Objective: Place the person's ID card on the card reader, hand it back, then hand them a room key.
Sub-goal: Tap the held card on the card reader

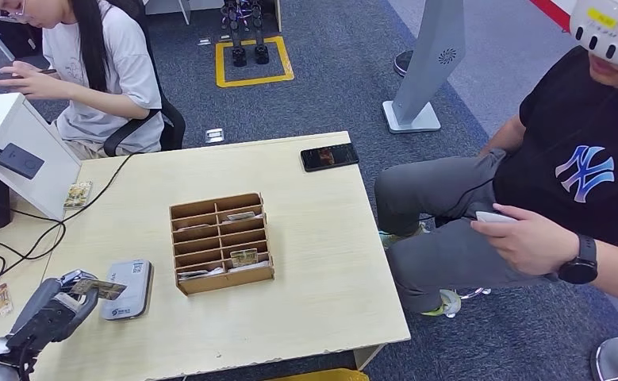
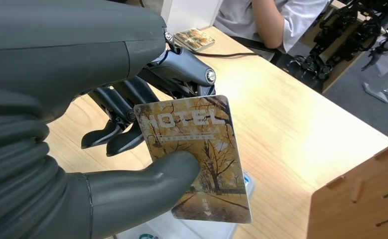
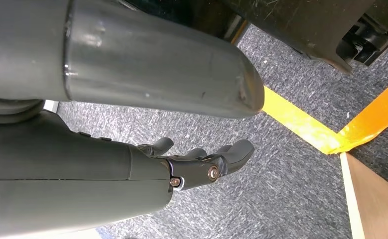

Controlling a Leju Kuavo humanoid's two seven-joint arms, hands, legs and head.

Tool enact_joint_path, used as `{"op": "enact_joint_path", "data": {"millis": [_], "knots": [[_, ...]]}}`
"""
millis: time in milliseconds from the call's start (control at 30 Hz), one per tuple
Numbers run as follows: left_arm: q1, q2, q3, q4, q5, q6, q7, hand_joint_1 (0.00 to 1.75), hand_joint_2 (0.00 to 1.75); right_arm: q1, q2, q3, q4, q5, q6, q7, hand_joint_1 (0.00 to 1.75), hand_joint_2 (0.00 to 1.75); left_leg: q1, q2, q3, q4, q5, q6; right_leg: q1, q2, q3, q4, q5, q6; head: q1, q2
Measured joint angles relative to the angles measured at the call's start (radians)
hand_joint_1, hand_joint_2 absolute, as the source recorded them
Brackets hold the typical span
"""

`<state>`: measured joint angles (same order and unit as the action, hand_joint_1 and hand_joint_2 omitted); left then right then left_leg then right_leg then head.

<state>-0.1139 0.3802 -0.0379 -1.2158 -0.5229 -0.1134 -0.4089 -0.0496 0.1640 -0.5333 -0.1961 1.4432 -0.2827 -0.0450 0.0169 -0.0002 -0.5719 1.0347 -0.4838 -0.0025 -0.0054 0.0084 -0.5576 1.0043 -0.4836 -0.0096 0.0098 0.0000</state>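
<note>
My left hand (image 2: 132, 149) pinches one glossy rectangular hotel card (image 2: 201, 159) at lower left; my right hand (image 3: 201, 162) hangs empty, fingers loosely apart.

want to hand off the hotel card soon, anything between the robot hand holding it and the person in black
Partly. The left robot hand holds the hotel card above the card reader. The wooden organizer sits on the table between it and the person in black.
</note>
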Motion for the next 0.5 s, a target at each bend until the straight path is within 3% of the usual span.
{"op": "enact_joint_path", "data": {"millis": [500], "knots": [[-0.015,-0.002,-0.042,0.033,-0.146,0.112,0.050,1.75,1.75,0.000,0.000,-0.001,0.000,0.003,0.004,0.000,0.00,0.00,0.000,0.000,0.000,0.000,0.000,0.000,0.000,0.000,0.000,0.000,0.000,0.000,0.000,0.000]]}}
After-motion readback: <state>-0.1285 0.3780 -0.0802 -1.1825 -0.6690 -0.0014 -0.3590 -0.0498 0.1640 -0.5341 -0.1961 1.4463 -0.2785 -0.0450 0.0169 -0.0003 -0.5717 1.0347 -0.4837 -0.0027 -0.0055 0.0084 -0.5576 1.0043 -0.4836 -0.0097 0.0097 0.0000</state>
